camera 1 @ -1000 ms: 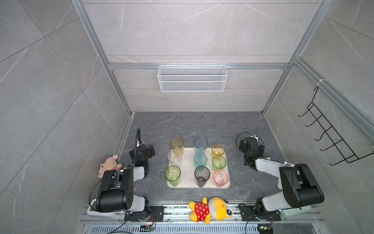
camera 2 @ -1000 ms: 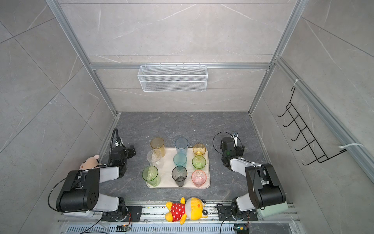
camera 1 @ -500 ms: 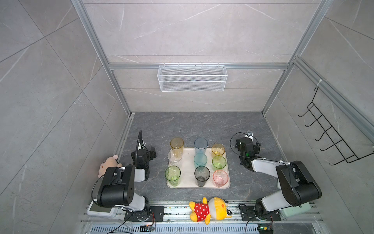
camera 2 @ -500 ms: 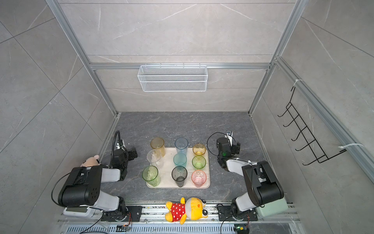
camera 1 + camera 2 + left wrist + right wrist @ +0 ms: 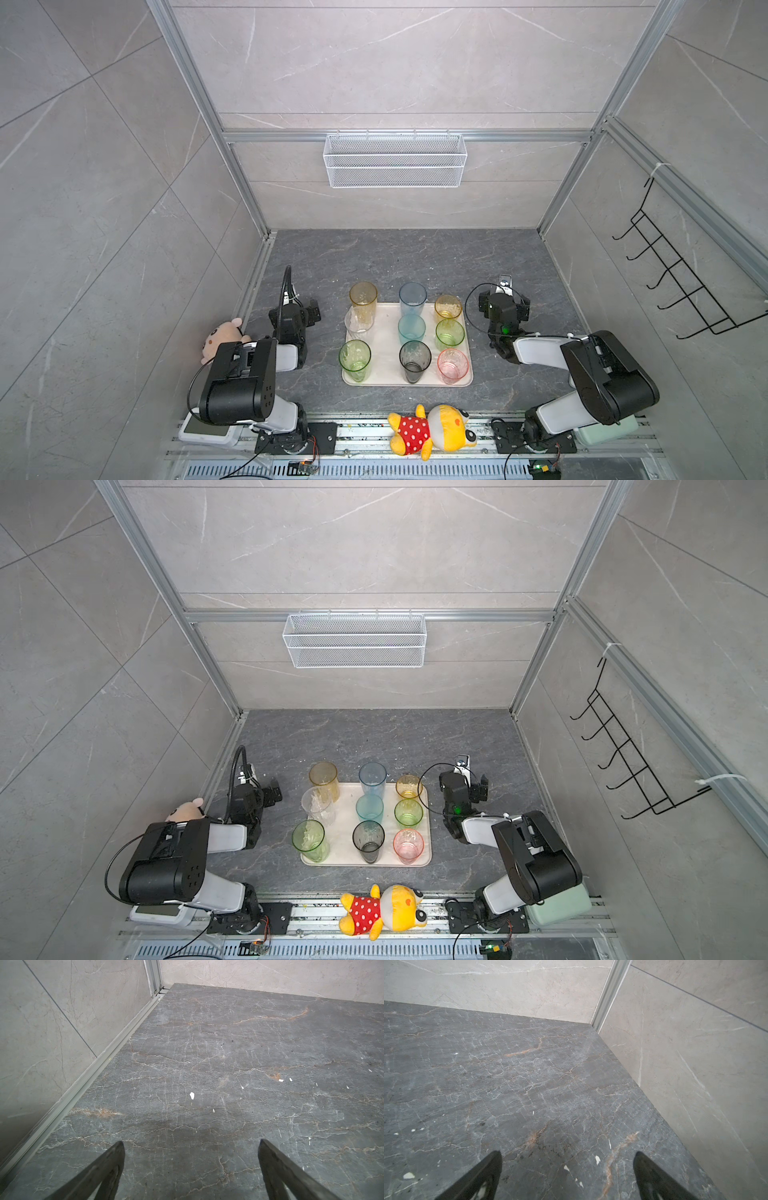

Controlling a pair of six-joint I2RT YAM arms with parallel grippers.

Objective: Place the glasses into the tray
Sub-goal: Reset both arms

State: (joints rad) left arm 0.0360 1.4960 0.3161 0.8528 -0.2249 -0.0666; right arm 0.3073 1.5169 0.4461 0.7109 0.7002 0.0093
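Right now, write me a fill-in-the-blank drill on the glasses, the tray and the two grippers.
1. The tray carries ___ glasses in all.
2. In the row nearest the robot's bases, the glass between the green glass and the pink glass is tinted ___.
3. With its fingers wide apart and nothing between them, the left gripper is ___, and so is the right gripper.

Missing words: nine; grey; open.

Place: I'm looking into a lab-style robot test cell.
Evidence: aluminium frame posts (image 5: 195, 83), tile-look wall panels (image 5: 395, 62), arm bases (image 5: 286, 436) bolted to a front rail (image 5: 357, 434).
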